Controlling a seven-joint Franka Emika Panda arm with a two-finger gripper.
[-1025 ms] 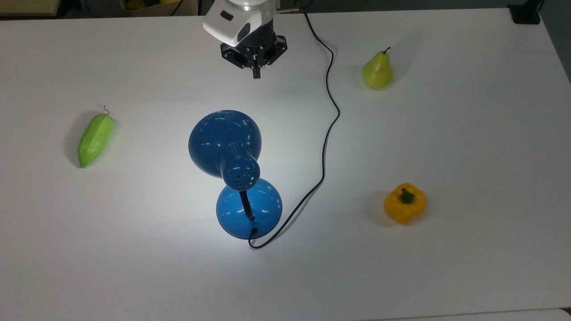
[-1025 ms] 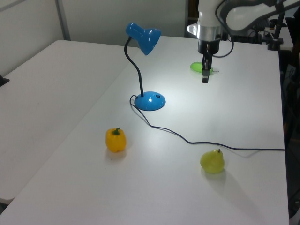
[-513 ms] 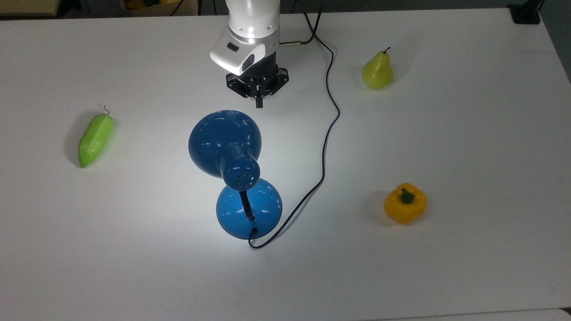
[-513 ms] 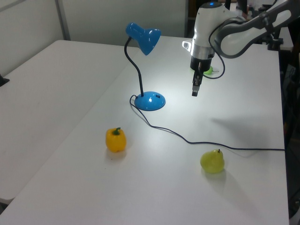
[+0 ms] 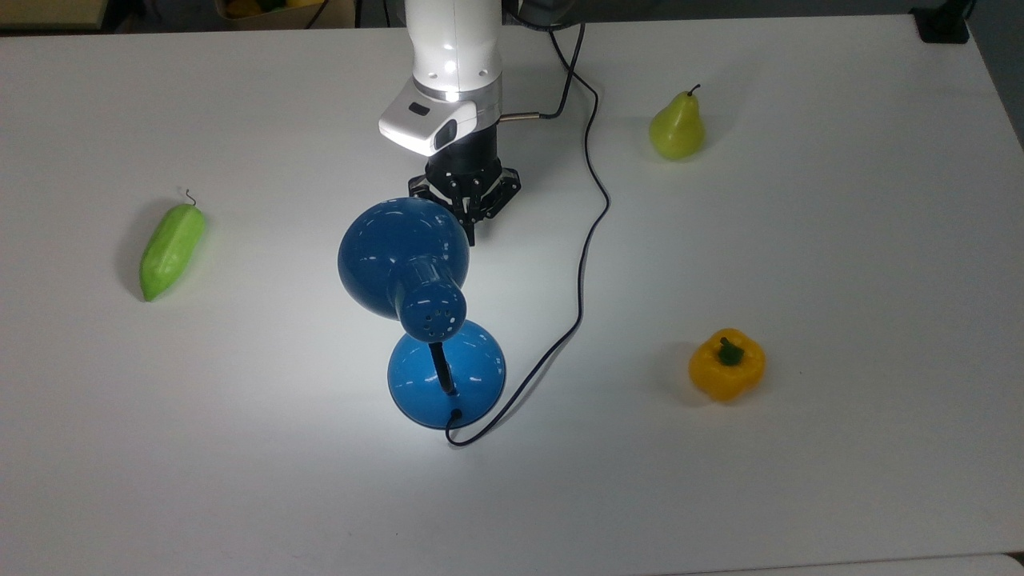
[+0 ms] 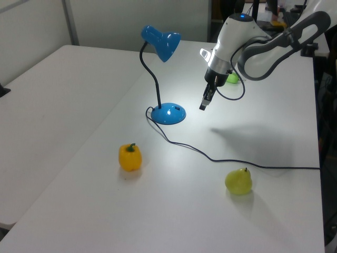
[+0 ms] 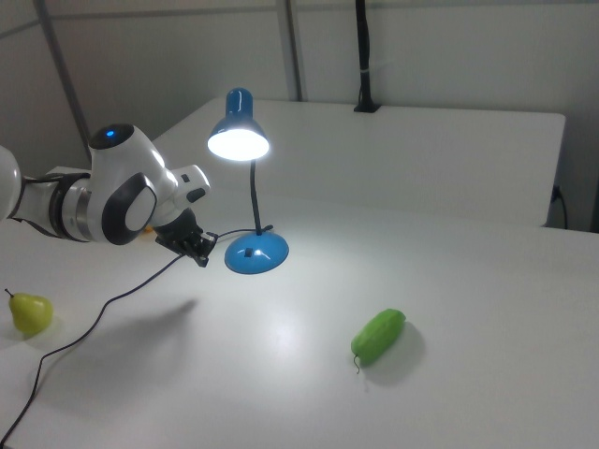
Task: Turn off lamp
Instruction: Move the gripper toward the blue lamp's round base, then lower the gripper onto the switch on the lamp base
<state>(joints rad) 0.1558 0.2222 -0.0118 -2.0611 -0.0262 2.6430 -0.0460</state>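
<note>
One arm over the table; gripper w/ fingers pressed together, holding nothing, tilted toward the lamp. Lamp stands mid-table, lit, shade glowing in right view. Cord snakes off from its base. Pear, pepper, green pod lie well apart.

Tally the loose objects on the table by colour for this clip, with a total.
Blue: 1, the lamp
Green: 1, the long green vegetable
Yellow-green: 1, the pear
Yellow: 1, the bell pepper
Total: 4
</note>
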